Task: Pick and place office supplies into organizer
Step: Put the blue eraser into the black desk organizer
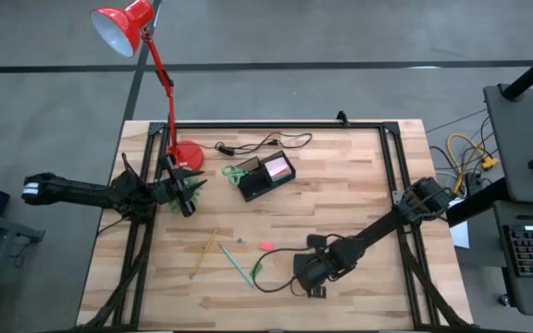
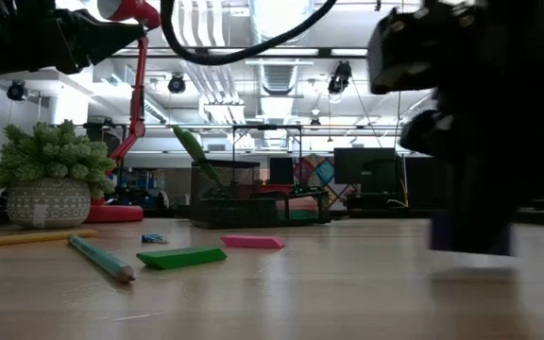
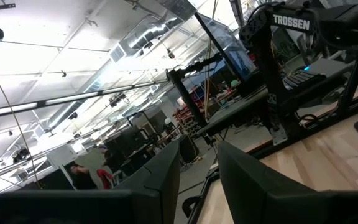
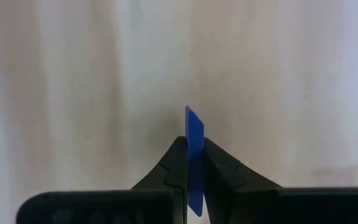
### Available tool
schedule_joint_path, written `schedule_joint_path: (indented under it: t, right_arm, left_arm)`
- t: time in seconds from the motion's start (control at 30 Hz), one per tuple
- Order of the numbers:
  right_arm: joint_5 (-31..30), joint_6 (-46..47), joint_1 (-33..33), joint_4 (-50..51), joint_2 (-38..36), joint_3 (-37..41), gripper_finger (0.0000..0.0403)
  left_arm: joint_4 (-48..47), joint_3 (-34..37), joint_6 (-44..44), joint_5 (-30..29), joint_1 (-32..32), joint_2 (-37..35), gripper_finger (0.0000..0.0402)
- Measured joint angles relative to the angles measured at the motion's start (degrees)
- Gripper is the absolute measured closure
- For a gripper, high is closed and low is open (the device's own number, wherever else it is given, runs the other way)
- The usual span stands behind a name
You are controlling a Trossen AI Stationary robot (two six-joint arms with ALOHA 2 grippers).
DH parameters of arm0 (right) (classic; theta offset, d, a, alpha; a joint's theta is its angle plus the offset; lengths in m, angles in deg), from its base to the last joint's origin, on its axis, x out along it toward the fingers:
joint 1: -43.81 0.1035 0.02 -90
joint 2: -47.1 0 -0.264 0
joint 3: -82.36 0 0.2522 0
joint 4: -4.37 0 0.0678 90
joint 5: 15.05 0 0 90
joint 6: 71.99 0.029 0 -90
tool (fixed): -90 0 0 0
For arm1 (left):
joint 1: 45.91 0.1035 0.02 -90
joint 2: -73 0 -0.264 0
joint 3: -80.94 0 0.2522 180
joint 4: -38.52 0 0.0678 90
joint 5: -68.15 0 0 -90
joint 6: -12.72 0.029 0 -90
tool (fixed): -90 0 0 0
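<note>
- Wooden bench [image 1: 340, 185], light planks in a black frame, with grey floor around it; the low view looks into a large workshop hall with ceiling lights and monitors behind.
- Organizer [image 1: 266, 176]: black tray at the far middle of the bench, something pink in one compartment; green-handled scissors [image 1: 236, 173] stand in its left end.
- Red lamp [image 1: 123, 26]: round base at the far left of the bench, just beside the left arm; shade hanging beyond the far edge.
- Black cable [image 1: 265, 143]: lies along the far edge, behind the organizer.
- Yellow pencil [image 1: 204, 252]: lies slanted on the near left part of the bench.
- Green pen [image 1: 236, 265]: lies just right of the pencil, apart from it.
- Pink piece [image 1: 266, 245] and green piece [image 2: 181, 256]: both lie loose on the bench, near the pen.
- Left gripper [image 1: 191, 190]: waits near the lamp base, raised off the bench, jaws apart with nothing between them.
- Right gripper [image 1: 311, 282]: low over the near middle of the bench, well apart from the organizer; jaws clamped on a thin blue piece [image 4: 194, 149], which stands edge-on between the fingers [image 4: 173, 165].
- Potted plant [image 2: 53, 179]: seen at the left in the low view.
</note>
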Motion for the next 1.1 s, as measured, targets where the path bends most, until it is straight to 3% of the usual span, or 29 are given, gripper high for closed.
schedule_joint_path:
  t: [0.43, 0.83, 1.1]
  right_arm:
    - [-8.9, -9.7, -9.9, -5.0, 0.0, 0.0, 0.0384]
    - [-8.9, -31.4, -16.7, -20.6, 0.0, -0.1, 0.0385]
    - [-10.9, -44.8, -22.0, -21.8, 0.0, -3.6, 0.0385]
  left_arm:
    - [0.0, 0.1, 0.0, 0.0, 0.0, 0.0, 0.0306]
    - [0.0, 0.2, 0.0, 0.0, 0.0, 0.0, 0.0306]
    - [0.0, 0.2, -0.2, 0.0, 0.0, 0.1, 0.0306]
